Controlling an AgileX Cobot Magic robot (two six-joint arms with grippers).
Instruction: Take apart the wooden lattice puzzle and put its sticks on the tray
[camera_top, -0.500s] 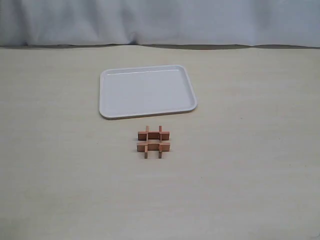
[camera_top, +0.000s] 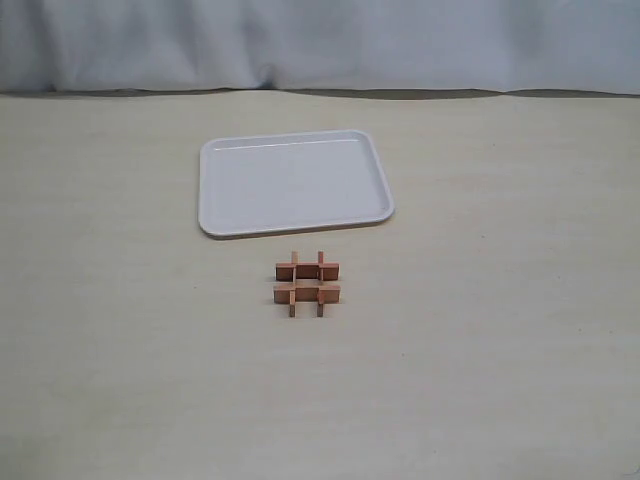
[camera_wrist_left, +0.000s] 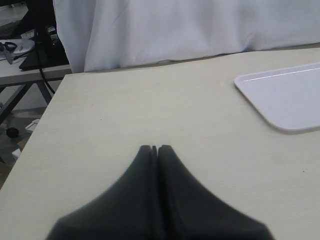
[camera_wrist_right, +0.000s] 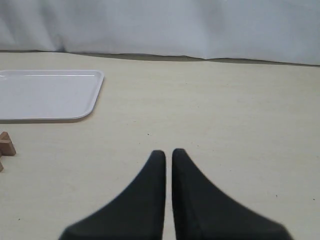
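Treat wooden lattice puzzle, just nearer than tray, as probably light, stiff, snug-jointed; pinch a protruding stick end. Holding nothing in left gripper or right gripper, both closed.

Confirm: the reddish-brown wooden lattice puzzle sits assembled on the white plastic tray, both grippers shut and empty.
Wrong place: the exterior view shows the reddish-brown wooden lattice puzzle assembled on the beige table, clear of the white plastic tray. The left gripper and right gripper are shut and empty.
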